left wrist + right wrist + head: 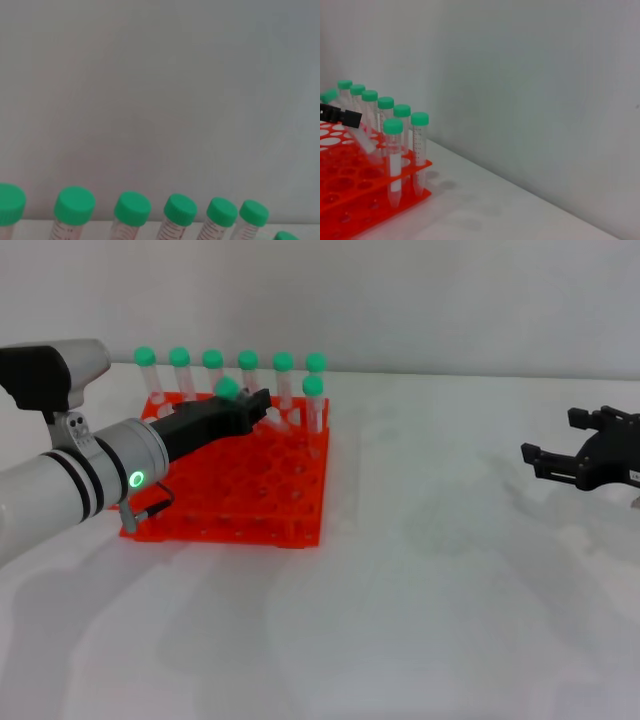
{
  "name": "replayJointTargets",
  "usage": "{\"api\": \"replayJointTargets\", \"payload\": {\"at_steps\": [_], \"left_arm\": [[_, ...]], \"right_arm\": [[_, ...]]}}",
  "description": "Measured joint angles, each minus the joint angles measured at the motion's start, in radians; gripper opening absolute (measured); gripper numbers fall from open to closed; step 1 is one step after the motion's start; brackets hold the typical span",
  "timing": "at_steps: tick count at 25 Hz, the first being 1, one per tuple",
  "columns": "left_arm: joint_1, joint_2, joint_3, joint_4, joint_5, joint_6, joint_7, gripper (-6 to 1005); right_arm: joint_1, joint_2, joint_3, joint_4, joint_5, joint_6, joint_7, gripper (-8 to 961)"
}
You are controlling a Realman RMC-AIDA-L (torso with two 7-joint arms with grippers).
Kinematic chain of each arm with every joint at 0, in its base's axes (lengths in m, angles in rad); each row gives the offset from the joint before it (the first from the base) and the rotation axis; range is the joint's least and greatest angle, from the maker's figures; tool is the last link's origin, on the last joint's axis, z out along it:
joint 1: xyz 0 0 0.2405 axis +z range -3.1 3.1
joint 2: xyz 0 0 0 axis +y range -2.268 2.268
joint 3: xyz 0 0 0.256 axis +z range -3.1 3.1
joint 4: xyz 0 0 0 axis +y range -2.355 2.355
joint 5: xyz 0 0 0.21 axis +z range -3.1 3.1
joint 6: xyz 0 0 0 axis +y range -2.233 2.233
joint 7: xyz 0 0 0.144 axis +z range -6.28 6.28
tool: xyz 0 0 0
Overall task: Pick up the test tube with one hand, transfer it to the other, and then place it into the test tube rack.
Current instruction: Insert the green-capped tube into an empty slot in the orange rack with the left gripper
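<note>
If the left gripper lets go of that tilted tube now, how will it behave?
The tube in the left gripper leans over the orange rack, so it would probably topple rather than drop into a hole. It looks like stiff, light plastic, unlikely to break. Being round and smooth, it may roll. The right gripper is too far away to help.

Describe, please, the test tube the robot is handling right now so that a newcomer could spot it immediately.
Start at the orange test tube rack on the white table, left of centre. Along its far edge stands a row of upright green-capped tubes, with one more at the right corner. The test tube in question is the only tilted one, leaning over the rack, held in the fingers of the left gripper.
</note>
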Motion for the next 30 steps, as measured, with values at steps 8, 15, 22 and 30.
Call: {"api": "replayJointTargets", "payload": {"at_steps": [8, 15, 22, 30], "left_arm": [[0.000, 0.000, -0.002, 0.005, 0.000, -0.005, -0.008, 309], [-0.001, 0.009, -0.004, 0.023, 0.000, -0.032, -0.021, 308], [-0.013, 0.019, -0.003, 0.045, 0.006, -0.080, -0.022, 305], [-0.054, 0.017, 0.000, 0.032, 0.057, -0.126, -0.026, 299]], "right_arm": [[-0.006, -0.001, 0.000, 0.000, 0.000, 0.000, -0.001, 814], [-0.006, -0.001, 0.000, 0.000, 0.000, 0.000, -0.002, 814], [-0.006, -0.001, -0.003, 0.000, 0.001, 0.000, -0.003, 814], [-0.006, -0.001, -0.003, 0.003, 0.001, -0.005, -0.005, 814]]}}
